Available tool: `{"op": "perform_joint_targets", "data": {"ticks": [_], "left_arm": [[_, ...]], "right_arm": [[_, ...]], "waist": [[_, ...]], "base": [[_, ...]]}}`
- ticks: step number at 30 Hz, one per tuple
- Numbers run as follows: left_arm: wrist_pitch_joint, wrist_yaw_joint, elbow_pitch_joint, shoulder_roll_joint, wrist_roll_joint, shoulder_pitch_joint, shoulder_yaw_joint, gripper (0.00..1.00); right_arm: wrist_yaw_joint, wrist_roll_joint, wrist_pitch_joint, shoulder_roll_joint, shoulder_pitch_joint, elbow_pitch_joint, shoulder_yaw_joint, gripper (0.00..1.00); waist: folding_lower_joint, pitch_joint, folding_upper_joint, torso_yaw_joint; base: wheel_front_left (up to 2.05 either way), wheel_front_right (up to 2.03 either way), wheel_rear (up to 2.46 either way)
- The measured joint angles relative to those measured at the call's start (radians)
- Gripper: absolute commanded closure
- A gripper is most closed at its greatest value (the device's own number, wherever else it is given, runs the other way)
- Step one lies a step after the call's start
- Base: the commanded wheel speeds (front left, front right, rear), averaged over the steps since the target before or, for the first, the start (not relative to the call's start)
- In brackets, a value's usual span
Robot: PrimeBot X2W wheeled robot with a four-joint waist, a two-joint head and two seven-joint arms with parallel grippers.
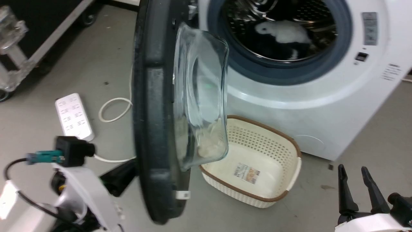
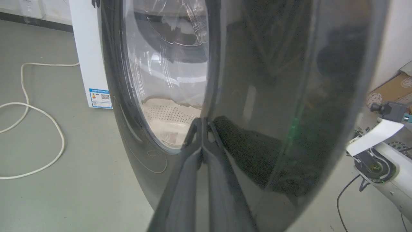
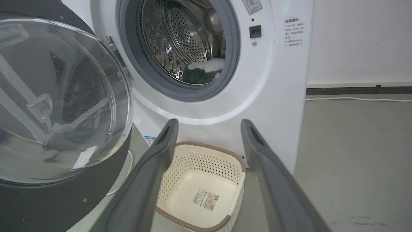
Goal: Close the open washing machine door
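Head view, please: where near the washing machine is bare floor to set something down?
Free: floor between the basket, the washing machine and the right claw. Crowded: left of the washing machine door, with power strip and left arm.

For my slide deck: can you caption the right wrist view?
The right gripper, fingers apart, faces the washing machine: door swung open, basket on the floor.

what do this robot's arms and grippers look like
Each gripper is two long dark tapering fingers: the right gripper rises from a white wrist housing; the left gripper matches. The left forearm is a pale shell carrying a black box, a teal connector and a looping black cable.
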Motion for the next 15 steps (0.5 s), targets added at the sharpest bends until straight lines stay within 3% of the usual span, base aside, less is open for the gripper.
{"op": "perform_joint_targets", "data": {"ticks": [6,15], "left_arm": [[-0.008,-0.008,0.012,-0.023,-0.037,-0.041,-0.098,1.00],[-0.054,-0.017,0.114,-0.063,-0.093,-0.153,-0.249,1.00]], "right_arm": [[0.000,-0.012,-0.011,0.001,0.003,-0.017,0.013,0.00],[0.000,-0.026,-0.029,0.001,0.013,-0.053,0.047,0.00]], "waist": [[0.0000,0.003,0.0000,-0.069],[0.0000,0.013,0.0000,-0.238]], "base": [[0.00,0.00,0.00],[0.00,0.00,0.00]]}}
